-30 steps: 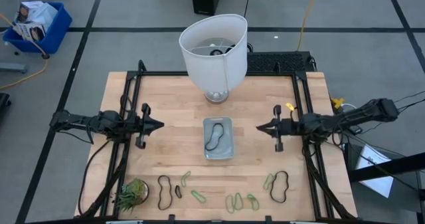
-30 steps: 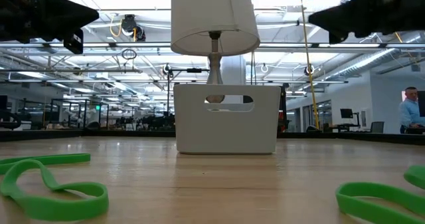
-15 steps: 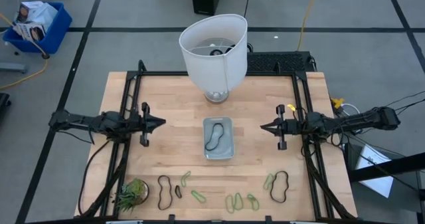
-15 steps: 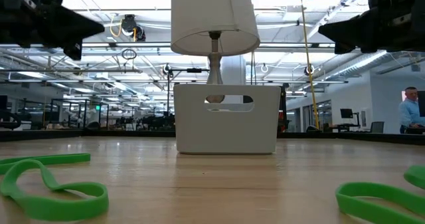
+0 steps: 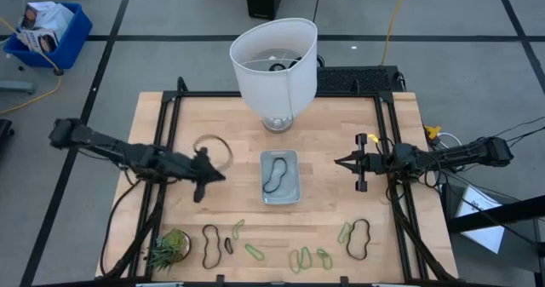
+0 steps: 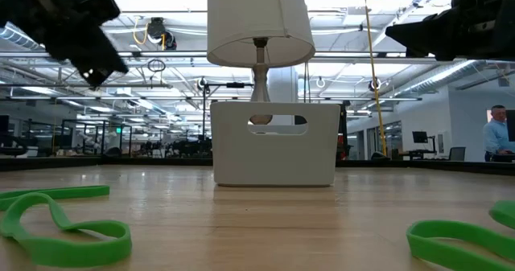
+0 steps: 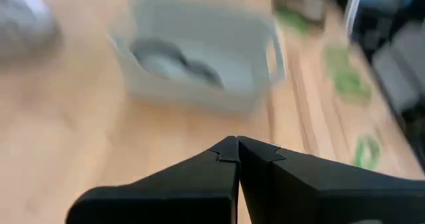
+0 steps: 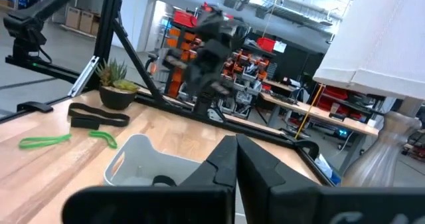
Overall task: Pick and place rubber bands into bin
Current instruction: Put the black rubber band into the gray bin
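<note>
Grey-white plastic bin (image 5: 280, 176), one dark band inside; both arms' fingers pressed together, empty.

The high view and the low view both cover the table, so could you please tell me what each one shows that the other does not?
Only the high view shows the dark rubber band lying inside the bin, the spiky plant, the blue crate on the floor, and the left gripper beside the bin. Only the low view shows the bin's handle slot and a person far behind. Both share the lamp, the wooden table and green rubber bands.
</note>
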### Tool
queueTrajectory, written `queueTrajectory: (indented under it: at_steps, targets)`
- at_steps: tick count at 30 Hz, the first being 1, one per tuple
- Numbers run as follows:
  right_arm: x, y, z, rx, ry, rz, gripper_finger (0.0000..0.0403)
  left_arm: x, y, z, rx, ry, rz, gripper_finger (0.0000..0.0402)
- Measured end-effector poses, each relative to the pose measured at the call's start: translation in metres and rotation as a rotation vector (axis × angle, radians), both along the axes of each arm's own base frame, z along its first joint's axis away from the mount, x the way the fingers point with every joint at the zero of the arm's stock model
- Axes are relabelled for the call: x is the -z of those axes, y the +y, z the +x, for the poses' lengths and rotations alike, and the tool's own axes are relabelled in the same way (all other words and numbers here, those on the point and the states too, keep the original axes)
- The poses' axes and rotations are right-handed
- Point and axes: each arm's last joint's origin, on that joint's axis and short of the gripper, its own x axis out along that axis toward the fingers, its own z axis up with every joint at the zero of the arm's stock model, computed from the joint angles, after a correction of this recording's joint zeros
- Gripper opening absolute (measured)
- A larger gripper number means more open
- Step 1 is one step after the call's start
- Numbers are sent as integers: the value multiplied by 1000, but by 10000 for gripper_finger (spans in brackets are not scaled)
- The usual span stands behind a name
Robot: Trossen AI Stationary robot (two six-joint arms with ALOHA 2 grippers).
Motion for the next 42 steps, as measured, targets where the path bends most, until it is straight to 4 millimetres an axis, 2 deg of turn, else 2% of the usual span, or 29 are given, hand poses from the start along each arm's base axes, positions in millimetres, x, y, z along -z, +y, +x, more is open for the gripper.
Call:
queueTrajectory:
  at_steps: [8, 12, 15, 21, 26, 30, 36, 42]
  targets:
    - [0, 0, 0, 3, 0, -19, 0, -2, -64, 39, 165, 402, -32, 8]
    - [0, 0, 0, 3, 0, -18, 0, 0, -91, 47, 199, 547, -95, 8]
    - [0, 0, 0, 0, 0, 4, 0, 8, -105, 46, 180, 641, -93, 26]
    - [-1, 0, 0, -4, -11, 37, 0, 26, -114, 39, 71, 796, -124, 110]
    - [-1, 0, 0, -4, -10, 40, 0, 32, -119, 36, 53, 818, -96, 183]
    - [-1, 0, 0, -4, -10, 40, 0, 41, -124, 38, 55, 824, -75, 219]
    - [-1, 0, 0, -6, -6, 52, 0, 62, -128, 42, 41, 863, 3, 233]
    - [-1, 0, 0, -8, -5, 62, 0, 73, -129, 43, 51, 894, 65, 206]
